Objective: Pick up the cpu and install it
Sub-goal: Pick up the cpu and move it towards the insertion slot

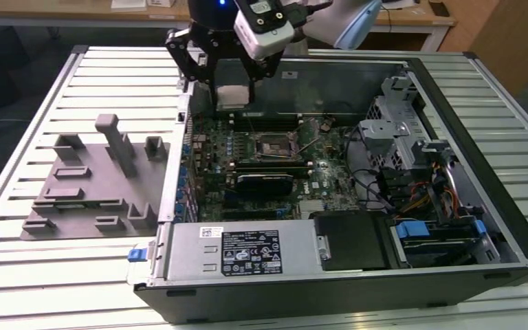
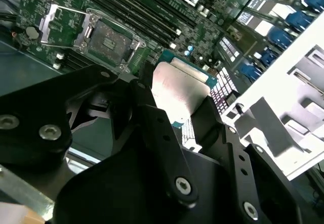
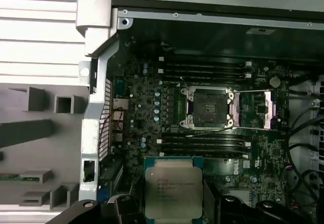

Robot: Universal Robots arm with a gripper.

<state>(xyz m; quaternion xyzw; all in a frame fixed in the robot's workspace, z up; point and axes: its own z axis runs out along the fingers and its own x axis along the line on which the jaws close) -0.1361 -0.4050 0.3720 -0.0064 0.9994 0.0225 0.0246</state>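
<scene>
My gripper (image 1: 230, 88) is shut on the cpu (image 1: 232, 95), a flat square chip with a silver top and green edge, held above the far left part of the open computer case. In both wrist views the cpu (image 3: 173, 192) (image 2: 177, 90) sits between black fingers (image 2: 152, 133). The open socket (image 3: 208, 107) (image 1: 271, 145) (image 2: 108, 43) lies on the motherboard with its metal load plate (image 3: 263, 106) swung aside and the lever raised. The chip hangs clear of the socket, off to its side.
The open computer case (image 1: 337, 275) lies on a slatted metal table (image 1: 25, 261). A grey fixture plate with upright blocks (image 1: 90, 185) sits at the exterior view's left. Memory slots, a power supply (image 1: 236, 251), drive cage and cables surround the socket.
</scene>
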